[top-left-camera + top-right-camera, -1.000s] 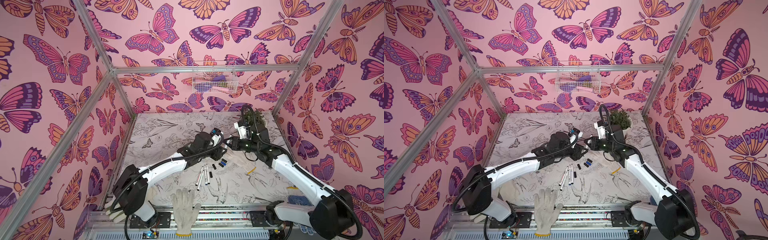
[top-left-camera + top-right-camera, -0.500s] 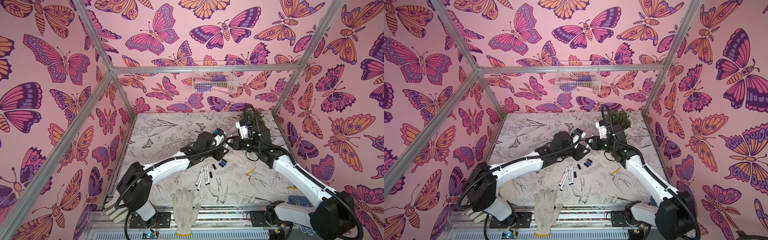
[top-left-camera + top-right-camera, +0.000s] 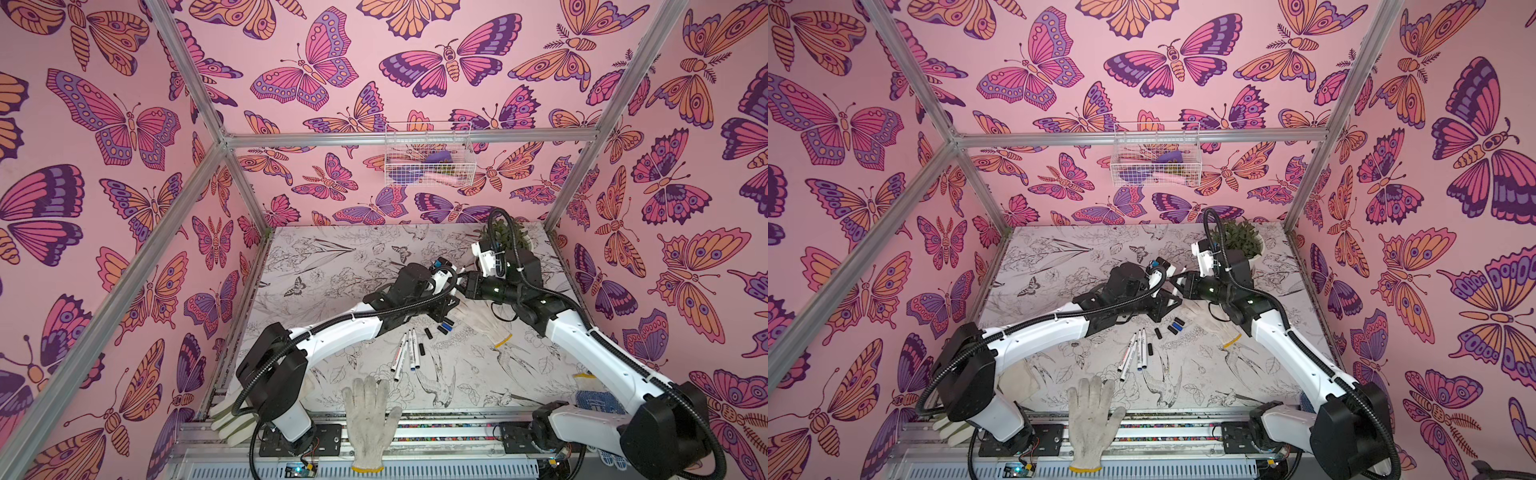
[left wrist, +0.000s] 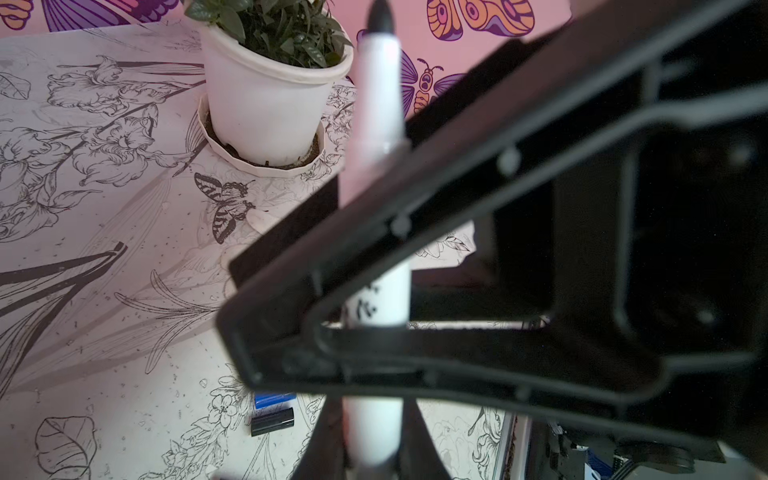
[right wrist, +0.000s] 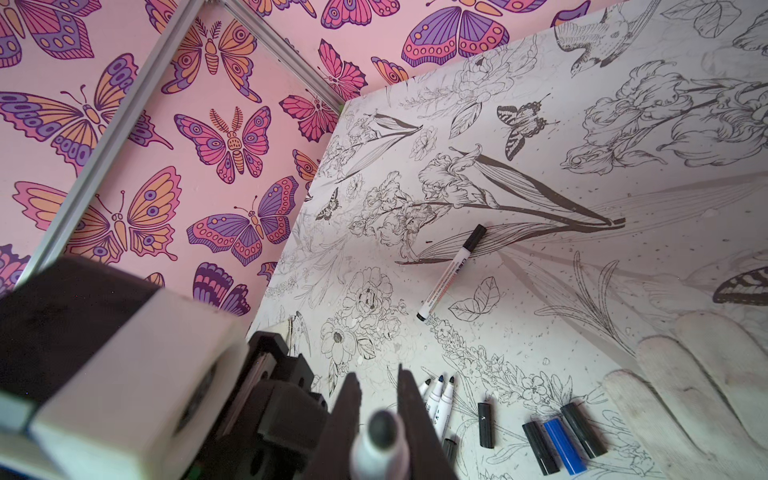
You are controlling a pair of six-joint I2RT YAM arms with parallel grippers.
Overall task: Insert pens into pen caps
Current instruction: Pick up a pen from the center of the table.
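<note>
Left gripper (image 4: 372, 415) grips the pen (image 4: 380, 95) by its tail, tip pointing straight away; right gripper (image 5: 377, 390) clamps mid-barrel; pen caps (image 5: 563, 446) lie below both.

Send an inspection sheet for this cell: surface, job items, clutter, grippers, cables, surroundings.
Surface: white tabletop with black line drawings; no spills seen.
Job's things: white-barrelled marker pen held aloft, dark tip bare; three uncapped white pens lying together; one black-capped pen apart; black plastic caps and one blue cap loose nearby.
Clutter: white knit glove at front edge; second white glove under right arm; green plant in white pot.
Grippers: left gripper and right gripper both shut on the held pen.
Cables: black corrugated hoses along both arms; no snag seen.
Surroundings: pink butterfly-print walls, aluminium frame, white wire basket on back wall.
</note>
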